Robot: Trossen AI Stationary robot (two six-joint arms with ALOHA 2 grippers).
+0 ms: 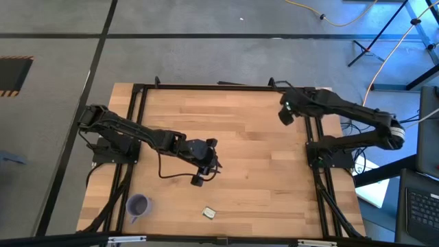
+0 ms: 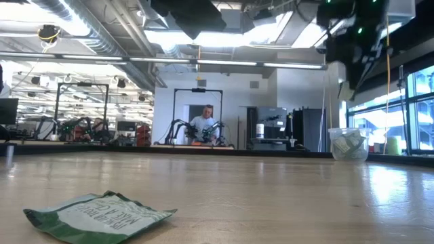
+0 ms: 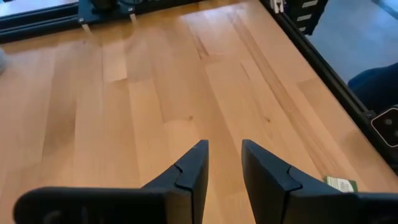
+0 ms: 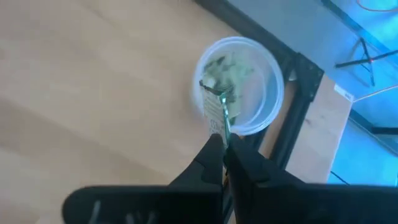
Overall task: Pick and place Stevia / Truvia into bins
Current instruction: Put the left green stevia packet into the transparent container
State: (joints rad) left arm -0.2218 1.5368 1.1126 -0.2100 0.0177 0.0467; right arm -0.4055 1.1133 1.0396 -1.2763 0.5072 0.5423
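One green sachet (image 2: 98, 215) was left flat on the table (image 1: 260, 151). Another sachet (image 4: 217, 112) was held pinched by the right gripper (image 4: 224, 144) above the partly filled translucent cup (image 4: 264, 87) — the left gripper (image 3: 222, 163), narrowly parted, was empty.

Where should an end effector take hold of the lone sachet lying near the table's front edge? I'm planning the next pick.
The sachet lies flat on the table with nothing touching it, the purple cup well aside. Probably best to come straight down and pinch across its narrower width at the middle. The left end effector, open, is the nearer one.
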